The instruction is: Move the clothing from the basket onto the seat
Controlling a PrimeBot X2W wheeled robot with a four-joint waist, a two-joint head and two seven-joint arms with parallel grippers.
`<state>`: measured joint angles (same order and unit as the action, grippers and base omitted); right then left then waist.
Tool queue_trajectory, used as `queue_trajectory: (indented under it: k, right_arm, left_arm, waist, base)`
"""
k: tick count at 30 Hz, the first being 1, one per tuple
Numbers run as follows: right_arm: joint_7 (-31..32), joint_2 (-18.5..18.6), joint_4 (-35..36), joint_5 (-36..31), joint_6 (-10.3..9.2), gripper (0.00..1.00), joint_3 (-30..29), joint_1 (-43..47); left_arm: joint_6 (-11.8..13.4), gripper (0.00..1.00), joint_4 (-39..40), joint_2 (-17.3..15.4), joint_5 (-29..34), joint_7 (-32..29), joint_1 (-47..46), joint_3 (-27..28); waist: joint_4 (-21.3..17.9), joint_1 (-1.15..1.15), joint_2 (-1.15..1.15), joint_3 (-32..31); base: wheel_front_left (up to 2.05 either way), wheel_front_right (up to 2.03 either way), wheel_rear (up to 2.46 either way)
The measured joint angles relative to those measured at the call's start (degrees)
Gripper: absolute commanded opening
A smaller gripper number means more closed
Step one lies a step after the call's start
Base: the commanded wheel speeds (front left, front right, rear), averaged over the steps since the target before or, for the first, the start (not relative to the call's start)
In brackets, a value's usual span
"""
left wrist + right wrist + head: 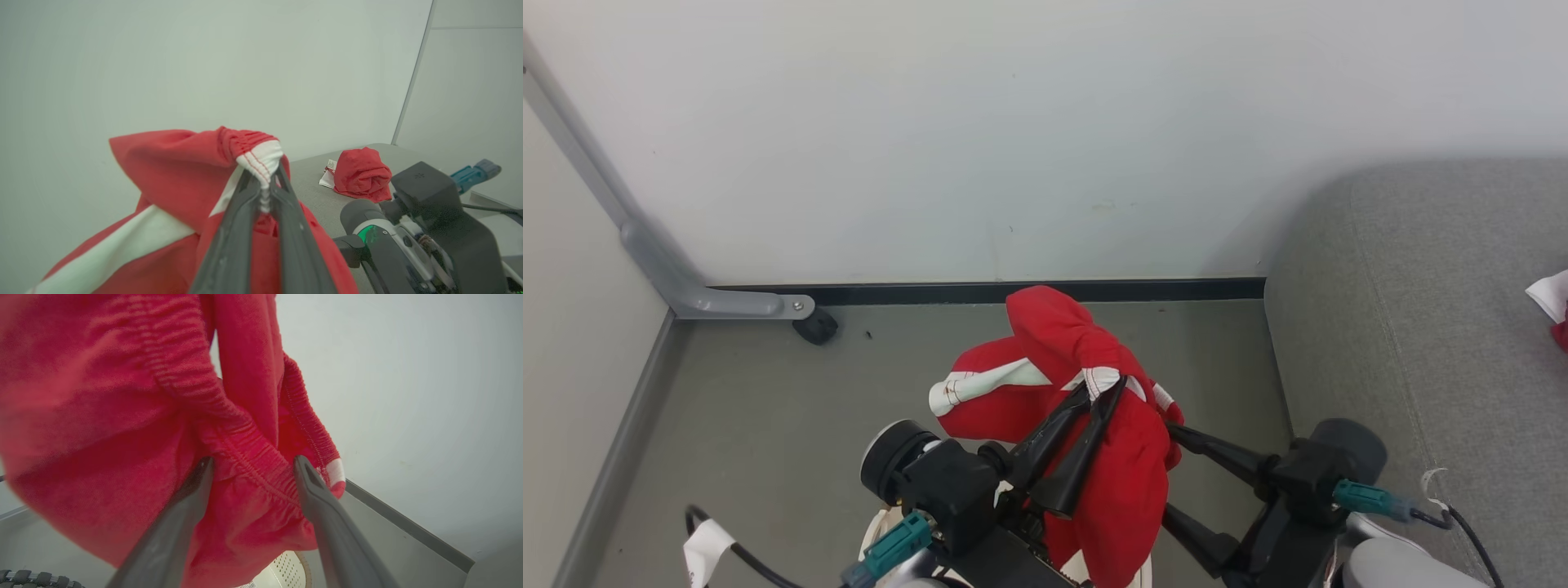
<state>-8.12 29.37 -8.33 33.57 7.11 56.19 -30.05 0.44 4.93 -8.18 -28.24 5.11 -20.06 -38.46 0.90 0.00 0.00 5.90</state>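
Observation:
My left gripper (1104, 390) (264, 181) is shut on the white-trimmed waistband of a piece of red clothing (1054, 359) (175, 163). It hangs in the air above the floor. My right gripper (1174, 472) (253, 461) stands open at the garment's right side, with a fold of the red fabric (122, 396) bunched between its spread fingers. Below the cloth a bit of the basket (288, 569) shows, cream and perforated with a brown rim. The grey seat (1421, 327) (316, 185) lies to the right, and another rolled red garment (361, 173) (1561, 331) rests on it.
A white wall with a black skirting strip (1013, 291) stands ahead. A grey metal frame leg with a black caster (815, 327) sits at the left on the grey floor (768, 425). A black cable with a white tag (707, 549) runs at the lower left.

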Motion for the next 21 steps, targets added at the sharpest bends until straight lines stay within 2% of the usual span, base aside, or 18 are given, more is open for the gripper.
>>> queue_trajectory:
  k: [7, 9, 16, 21]
  right_arm:
    - [0.01, -1.19, -1.91, 3.05, 0.01, 1.0, 6.54, -3.63]
    - [-0.04, -1.47, -2.21, 3.78, 0.01, 0.0, 7.87, -4.66]
    - [-1.36, -1.64, -4.41, 6.23, 0.01, 0.0, 9.89, -6.33]
    - [-3.15, -1.7, -6.44, 7.98, 0.01, 0.0, 8.8, -6.9]
  left_arm:
    - [-0.44, 0.0, 0.02, 0.25, 0.0, -0.05, -0.62, -0.4]
    - [-0.44, 0.0, 0.04, 0.24, 0.0, -0.05, -0.66, -0.41]
    - [-0.44, 0.0, 0.04, 0.14, 0.0, -0.05, -0.65, -0.33]
    - [-0.43, 0.0, 0.04, 0.09, 0.0, -0.05, -0.65, -0.27]
  waist:
    - [0.76, 0.0, 0.0, 0.27]
    - [0.9, 0.0, 0.0, 0.29]
    - [1.06, 0.0, 0.0, 0.28]
    - [0.9, 0.0, 0.0, 0.16]
  base:
    - [0.0, 0.0, 0.0]
    - [0.0, 0.0, 0.0]
    - [0.0, 0.0, 0.0]
    - [0.0, 0.0, 0.0]
